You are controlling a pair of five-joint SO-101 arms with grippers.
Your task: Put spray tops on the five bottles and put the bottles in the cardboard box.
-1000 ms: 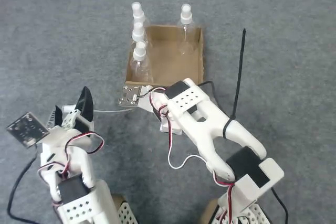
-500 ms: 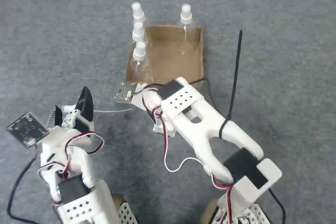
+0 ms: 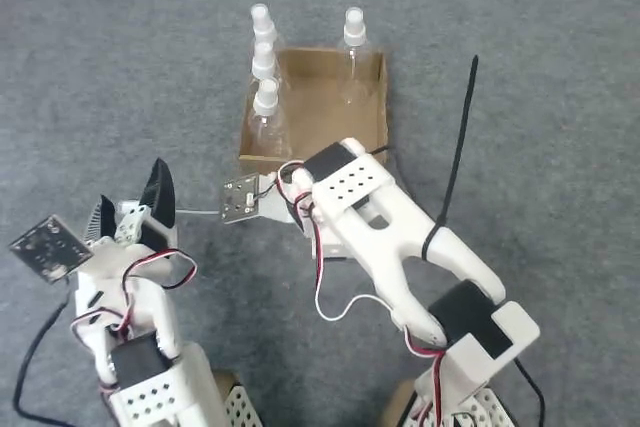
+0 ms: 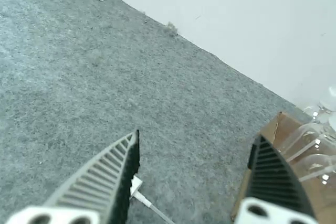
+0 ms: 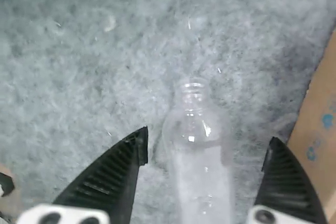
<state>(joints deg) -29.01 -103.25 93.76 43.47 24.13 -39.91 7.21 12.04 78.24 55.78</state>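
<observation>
A clear bottle (image 5: 197,145) without a top lies on the grey carpet, its open neck pointing away from the wrist. My right gripper (image 5: 208,135) is open and straddles it, one finger on each side, beside the cardboard box (image 5: 320,129). The cardboard box (image 3: 315,112) holds several bottles with white spray tops, such as the bottle (image 3: 267,107) at its left wall and the bottle (image 3: 354,37) at its far right. My left gripper (image 4: 197,136) is open and holds nothing. A thin white spray tube (image 4: 144,198) lies on the carpet just below it.
The right arm (image 3: 385,222) stretches over the carpet just in front of the box. A black cable (image 3: 458,147) stands up to the right of the box. Grey carpet lies open to the left and far right; a pale wall runs along the back.
The right arm's wrist has risen and turned a little, staying in front of the box. The left gripper has moved slightly.
</observation>
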